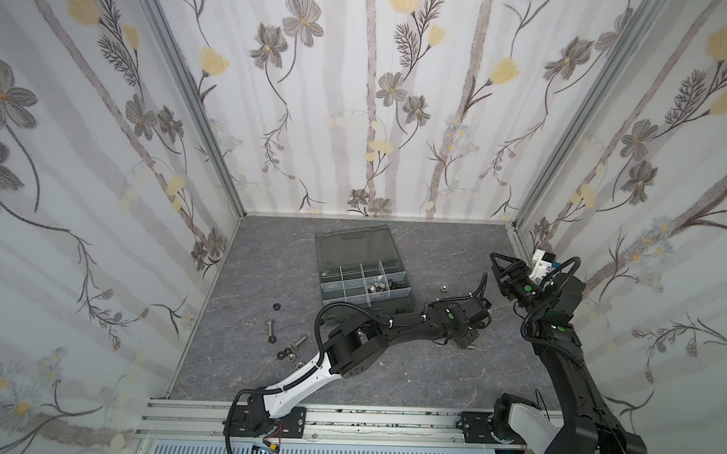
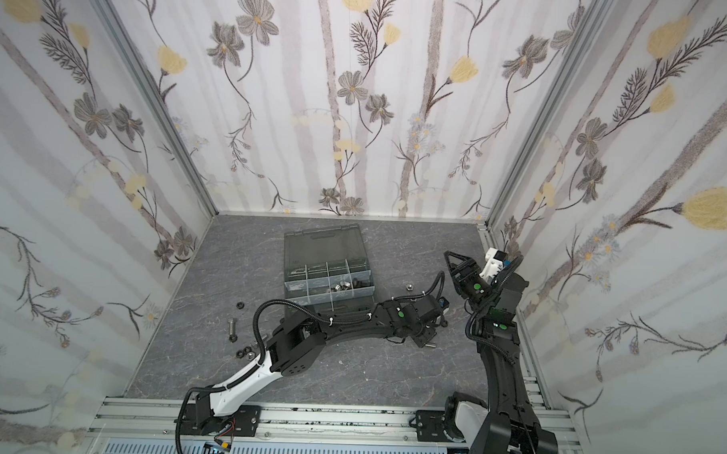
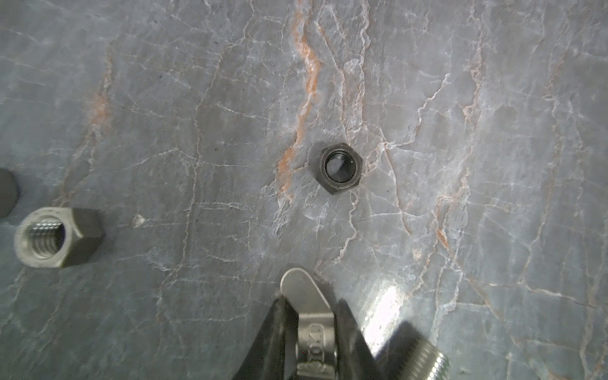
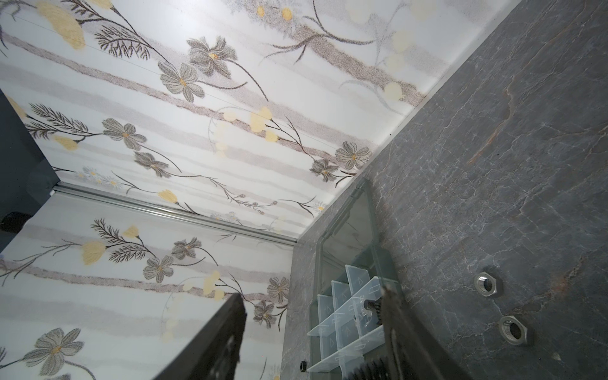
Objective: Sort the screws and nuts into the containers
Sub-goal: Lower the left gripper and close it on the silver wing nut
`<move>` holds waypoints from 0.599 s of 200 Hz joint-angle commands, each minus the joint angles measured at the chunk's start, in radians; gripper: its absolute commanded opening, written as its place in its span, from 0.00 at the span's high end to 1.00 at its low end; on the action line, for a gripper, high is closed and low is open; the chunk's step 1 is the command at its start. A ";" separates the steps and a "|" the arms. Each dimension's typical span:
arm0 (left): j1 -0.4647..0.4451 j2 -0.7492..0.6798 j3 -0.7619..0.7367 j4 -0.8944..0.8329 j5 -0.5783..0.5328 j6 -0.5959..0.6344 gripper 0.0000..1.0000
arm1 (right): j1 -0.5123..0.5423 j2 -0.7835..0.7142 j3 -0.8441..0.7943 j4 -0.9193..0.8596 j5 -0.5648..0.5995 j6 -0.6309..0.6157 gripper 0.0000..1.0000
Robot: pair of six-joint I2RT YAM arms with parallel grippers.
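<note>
In both top views you are looking at the organizer box (image 1: pixel 409 310) (image 2: pixel 369 305) sitting at twelve o'clock from the middle of the table (image 1: pixel 410 375), with its lid (image 1: pixel 353 244) lying open toward the back wall. Silver nuts (image 1: pixel 375 287) and black pieces (image 1: pixel 398 285) are lying in two neighbouring cells (image 1: pixel 343 283) on the box's right half. Your left gripper (image 1: pixel 468 344) (image 2: pixel 427 341) is reaching low over the table at four o'clock from the box. Your right gripper (image 1: pixel 495 261) (image 2: pixel 448 258) is hanging above the table at three o'clock. Two silver nuts are lying between the box and the right gripper. At eight o'clock from the box, loose screws (image 1: pixel 270 326) and loose nuts (image 1: pixel 284 354) are lying scattered.

In the left wrist view, the fingers (image 3: pixel 279 329) are pinching the head of a silver screw (image 3: pixel 307 289) from both sides. A threaded shank (image 3: pixel 427 358) is showing just beside them; you cannot tell whether it belongs to that screw. A black nut (image 3: pixel 340 167) is lying flat ahead of the fingertips, and a tipped silver nut (image 3: pixel 57 238) is lying well apart from it.

In the right wrist view, the jaws are standing wide apart, gripping nothing. Two silver nuts (image 4: pixel 488 284) are lying on the table near the box.
</note>
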 commanded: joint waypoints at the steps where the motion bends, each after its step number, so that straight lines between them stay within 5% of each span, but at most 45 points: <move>1: 0.000 -0.007 0.004 -0.074 -0.055 -0.004 0.81 | 0.000 -0.004 -0.002 0.053 -0.007 0.012 0.33; 120: 0.060 -0.169 -0.100 -0.034 -0.100 -0.035 0.88 | 0.000 -0.030 -0.012 0.039 0.003 0.002 0.33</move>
